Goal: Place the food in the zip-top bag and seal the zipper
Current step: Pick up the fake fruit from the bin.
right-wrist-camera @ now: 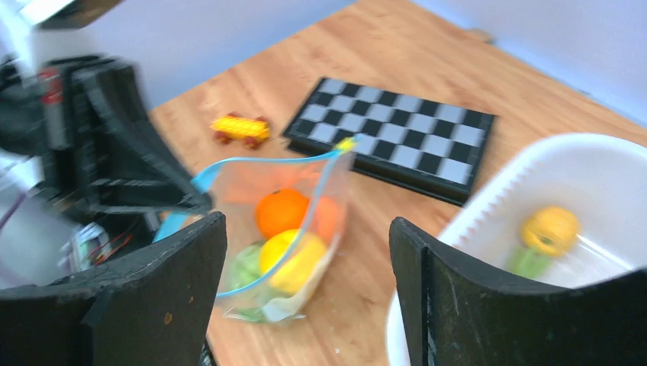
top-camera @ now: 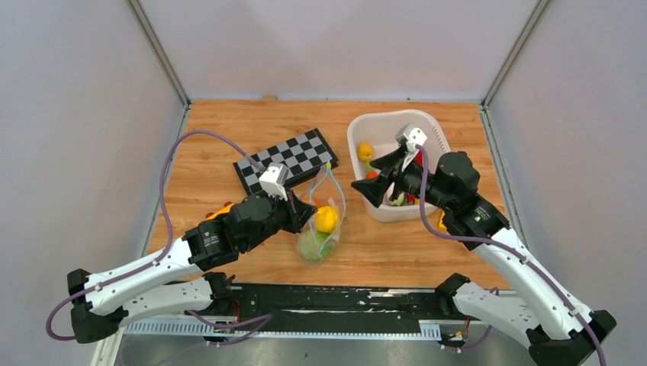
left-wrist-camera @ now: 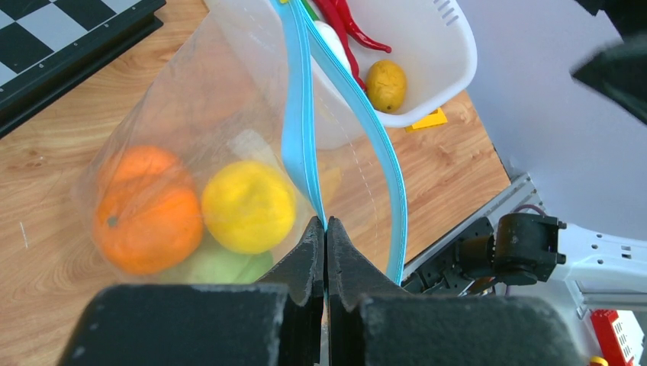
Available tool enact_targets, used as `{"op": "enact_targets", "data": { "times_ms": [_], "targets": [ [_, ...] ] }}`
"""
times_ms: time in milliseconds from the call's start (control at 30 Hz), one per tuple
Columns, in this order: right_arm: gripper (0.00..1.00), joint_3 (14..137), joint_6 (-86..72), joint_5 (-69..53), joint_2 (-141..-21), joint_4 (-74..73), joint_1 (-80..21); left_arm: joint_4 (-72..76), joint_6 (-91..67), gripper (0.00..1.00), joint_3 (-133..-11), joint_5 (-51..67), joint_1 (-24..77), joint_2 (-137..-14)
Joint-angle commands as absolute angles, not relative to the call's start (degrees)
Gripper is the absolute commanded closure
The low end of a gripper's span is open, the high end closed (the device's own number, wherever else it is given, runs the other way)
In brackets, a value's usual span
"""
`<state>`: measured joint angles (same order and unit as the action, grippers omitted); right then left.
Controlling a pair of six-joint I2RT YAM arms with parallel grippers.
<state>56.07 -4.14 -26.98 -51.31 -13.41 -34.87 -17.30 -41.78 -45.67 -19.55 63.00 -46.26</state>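
The clear zip-top bag (top-camera: 309, 242) stands open on the table with an orange (left-wrist-camera: 145, 210), a yellow lemon (left-wrist-camera: 248, 206) and a green cabbage (left-wrist-camera: 221, 267) inside. My left gripper (left-wrist-camera: 326, 225) is shut on one side of the teal zipper (left-wrist-camera: 301, 114) and holds the mouth up. The other zipper side bows away, so the mouth gapes. My right gripper (right-wrist-camera: 307, 225) is open and empty, above the table between the bag (right-wrist-camera: 336, 191) and the white basket (top-camera: 362, 130). The basket holds a yellow fruit (left-wrist-camera: 386, 85), red peppers (left-wrist-camera: 347, 23) and other food.
A chessboard (top-camera: 286, 158) lies behind the bag at the left. A yellow toy car (right-wrist-camera: 240, 128) sits near the left arm. The basket (right-wrist-camera: 564, 168) stands at the back right, its near edge close to the bag.
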Motion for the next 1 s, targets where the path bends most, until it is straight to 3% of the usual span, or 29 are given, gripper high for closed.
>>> {"op": "enact_targets", "data": {
  "times_ms": [0, 100, 200, 300, 533, 700, 967],
  "targets": [
    [0.22, 55.3, -7.4, 0.7, -51.6, -14.4, -35.1, -16.1, -41.0, 1.0, -47.1, -19.5, 63.2, -45.4],
    [0.21, 59.2, -7.6, 19.6, -56.4, -23.3, -34.7, -17.3, -41.3, 1.0, -47.3, -20.4, 63.2, -45.1],
    [0.21, 62.3, -6.8, 24.2, -62.0, -28.3, -31.9, -17.8, -41.5, 1.0, -47.1, -20.9, 63.2, -44.8],
    [0.21, 62.6, -8.3, 18.6, -65.8, -28.8, -26.5, -17.5, -41.5, 1.0, -47.0, -21.0, 63.2, -44.7],
    [0.2, 58.7, -12.6, -8.9, -71.3, -16.9, -17.7, -18.1, -41.1, 1.0, -47.2, -20.9, 63.3, -44.5],
    [0.16, 60.9, -14.8, -13.1, -80.6, -11.1, -16.4, -18.7, -41.0, 1.0, -47.0, -21.5, 63.2, -43.7],
    [0.16, 75.0, -14.8, -16.5, -98.7, -13.7, -14.5, -19.1, -41.4, 1.0, -46.8, -21.2, 63.2, -43.5]
  ]
}}
